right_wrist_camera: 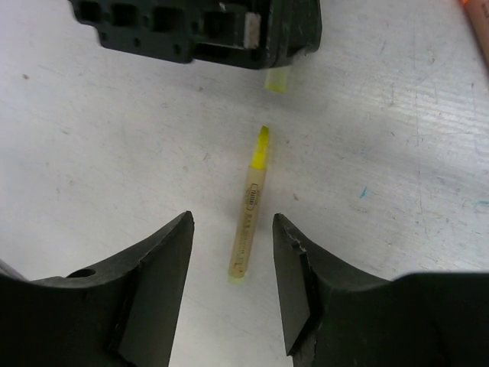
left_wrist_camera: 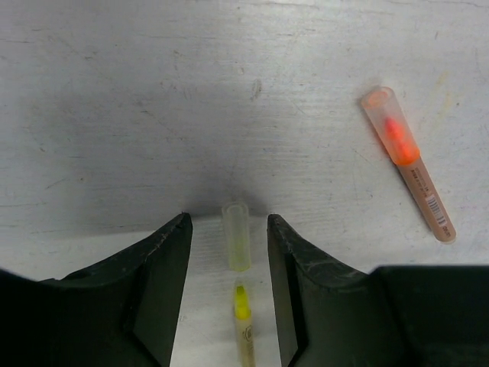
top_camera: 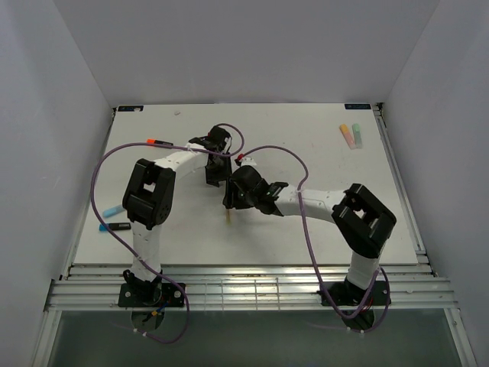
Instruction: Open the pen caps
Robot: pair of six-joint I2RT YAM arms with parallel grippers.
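- There is one desk [top_camera: 306,122]. It is white, and all the pens lie on it.
- There are two arms, the left arm [top_camera: 149,195] and the right arm [top_camera: 367,218]. Both reach to the middle of the desk.
- There are two hands. The left hand [left_wrist_camera: 228,222] is open and holds nothing. The right hand [right_wrist_camera: 233,222] is open too and holds nothing.
- One yellow pen [right_wrist_camera: 250,206] lies flat between the right hand's fingers. Its bright tip is bare.
- One orange pen [left_wrist_camera: 424,191] lies near the left hand, off to one side.
- Two bluish pens [top_camera: 113,209] lie at the left edge of the desk. Some pale pens [top_camera: 350,135] lie far off at the back right. They look like two, but they are too small to count for sure.
- One yellow cap [left_wrist_camera: 236,237] lies on the desk between the left hand's fingers, just past the pen's tip and not touching it. So this pen looks done.
- One orange cap [left_wrist_camera: 386,115] sits on its pen. It is likely next: one hand must grip the pen, the other must pinch the cap, and they pull straight apart.
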